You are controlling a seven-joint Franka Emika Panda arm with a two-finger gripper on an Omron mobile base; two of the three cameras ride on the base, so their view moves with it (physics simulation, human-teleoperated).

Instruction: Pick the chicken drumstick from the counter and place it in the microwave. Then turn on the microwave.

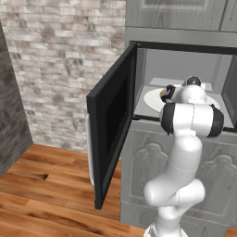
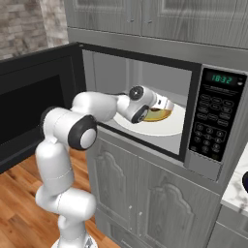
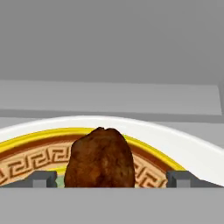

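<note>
Gripper (image 3: 112, 179) gaped wide around the drumstick (image 3: 100, 159) inside the microwave (image 2: 213, 116); a careless retreat could have dragged it out.

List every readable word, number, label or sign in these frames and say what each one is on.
"18:32", roughly, in green digits: on the digital display at the top of the microwave control panel; the digits are small, so the reading is uncertain.
Keypad buttons below it: markings too small and blurred to read.
No other text.
</note>
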